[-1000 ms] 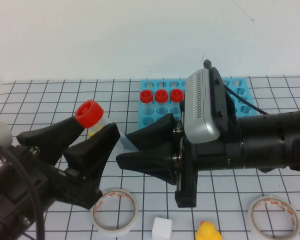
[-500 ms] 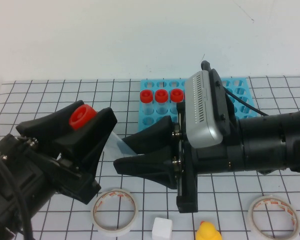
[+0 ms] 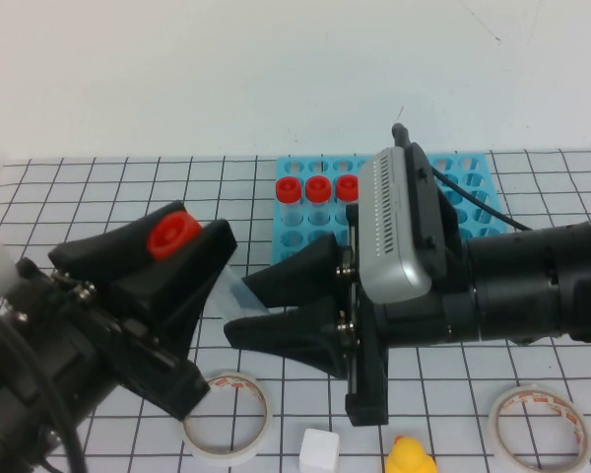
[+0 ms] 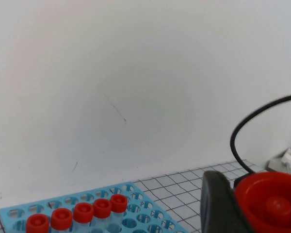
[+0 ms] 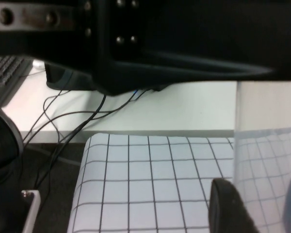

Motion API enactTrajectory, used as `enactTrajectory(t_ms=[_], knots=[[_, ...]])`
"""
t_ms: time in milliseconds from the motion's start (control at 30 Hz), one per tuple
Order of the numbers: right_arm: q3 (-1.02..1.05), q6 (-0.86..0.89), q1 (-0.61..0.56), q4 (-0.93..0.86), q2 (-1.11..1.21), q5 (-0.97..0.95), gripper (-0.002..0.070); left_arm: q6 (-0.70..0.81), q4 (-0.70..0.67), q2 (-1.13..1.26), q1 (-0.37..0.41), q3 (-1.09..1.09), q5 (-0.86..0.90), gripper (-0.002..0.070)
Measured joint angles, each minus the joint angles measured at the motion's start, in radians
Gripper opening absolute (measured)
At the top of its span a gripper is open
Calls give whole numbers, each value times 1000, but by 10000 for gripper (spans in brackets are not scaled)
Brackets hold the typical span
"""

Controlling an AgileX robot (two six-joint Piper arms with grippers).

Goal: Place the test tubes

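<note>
A clear test tube with a red cap (image 3: 173, 235) hangs above the checked table between the two arms. My left gripper (image 3: 163, 254) is shut on its capped end; in the left wrist view one black finger (image 4: 217, 204) presses against the cap (image 4: 274, 204). My right gripper (image 3: 240, 309) is shut on the tube's clear lower end (image 3: 234, 292), seen in the right wrist view as a clear wall (image 5: 266, 160) beside a finger (image 5: 228, 208). Behind stands the blue rack (image 3: 473, 182) with five red-capped tubes (image 3: 317, 187) in its back row; the left wrist view shows the rack (image 4: 145, 196) too.
Two tape rolls (image 3: 227, 414) (image 3: 537, 426), a white cube (image 3: 318, 450) and a yellow duck (image 3: 411, 458) lie along the table's near edge. The right arm's body covers much of the rack. Cables (image 5: 72, 116) hang past the table's left edge.
The left gripper's jaws have closed in round the red cap, which earlier stood above them. The left arm shifted slightly toward the right gripper. The right gripper kept its hold.
</note>
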Motion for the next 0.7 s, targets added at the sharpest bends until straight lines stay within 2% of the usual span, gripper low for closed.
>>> enactTrajectory(t_ms=[67, 100, 133, 200, 300, 333, 400, 467, 533, 600, 700], knots=[[0, 37, 0, -37, 0, -14, 313, 0, 21, 2, 0, 0, 5, 263], [0, 66, 0, -79, 0, -26, 373, 0, 34, 2, 0, 0, 5, 263], [0, 101, 0, -139, -4, -37, 433, 2, 46, 2, 0, 0, 5, 263], [-8, 204, 0, -286, -21, -51, 508, 15, 71, 2, 0, 0, 5, 263], [-15, 411, 0, -573, -70, -45, 523, 44, 100, 2, 0, 0, 20, 263], [-15, 488, 0, -682, -92, -27, 503, 55, 104, 2, 0, 0, 34, 263], [-17, 626, 0, -891, -136, 27, 417, 76, 109, 2, 0, -10, 105, 263], [-19, 774, 0, -1051, -175, 105, 295, 92, 114, 7, 0, -35, 191, 263], [-19, 893, 0, -1184, -215, 200, 141, 114, 116, 17, 0, -63, 268, 263], [-17, 982, 0, -1260, -252, 273, 68, 154, 118, 36, 0, -95, 303, 263], [6, 1071, 0, -1314, -328, 288, 24, 210, 120, 80, 0, -143, 313, 263]])
